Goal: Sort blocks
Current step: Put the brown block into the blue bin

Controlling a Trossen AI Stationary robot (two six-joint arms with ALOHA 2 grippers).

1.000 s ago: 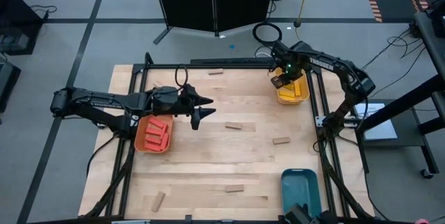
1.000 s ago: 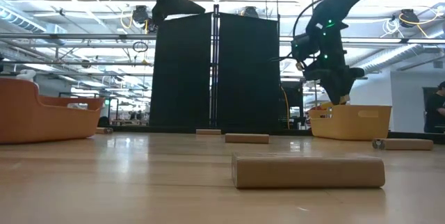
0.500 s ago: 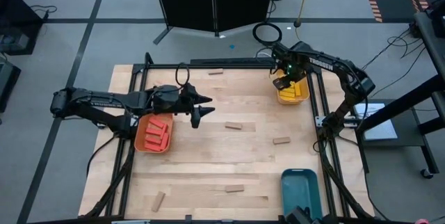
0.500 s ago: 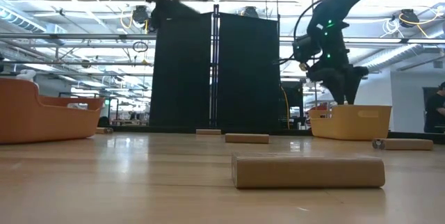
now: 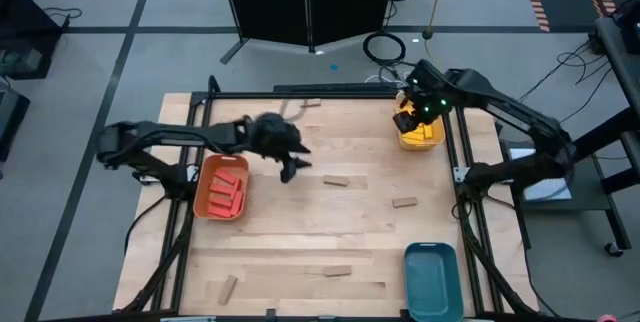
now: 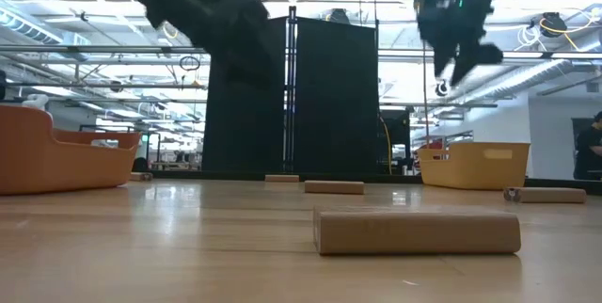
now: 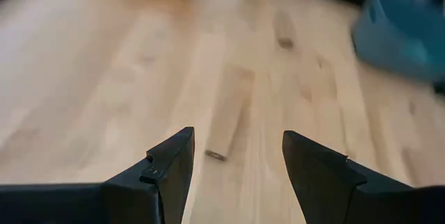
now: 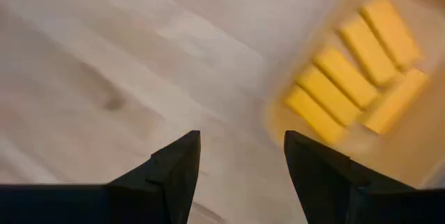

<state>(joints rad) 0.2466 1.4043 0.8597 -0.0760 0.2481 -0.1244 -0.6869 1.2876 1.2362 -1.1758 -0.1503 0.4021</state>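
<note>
- blur smears both arms in the low view; the table's (image 5: 300, 222) near edge is cut off in the high view.
- blocks: flat bars; red ones (image 5: 226, 190) in the orange tray (image 5: 203, 202), yellow ones (image 8: 348, 78) in the yellow tray (image 5: 408, 142), tan ones (image 5: 335, 181) loose on the table.
- left gripper (image 5: 289, 170) hangs short of a tan block, jaws half open, empty.
- right gripper (image 5: 405, 120) above the yellow tray's edge, jaws half open, empty.
- teal tray (image 5: 432, 277) at the near edge.

The wooden bench (image 5: 300, 232) carries orange (image 5: 203, 198), yellow (image 5: 412, 142) and teal trays (image 5: 431, 274) (well apart), plus scattered tan blocks (image 5: 336, 181).
</note>
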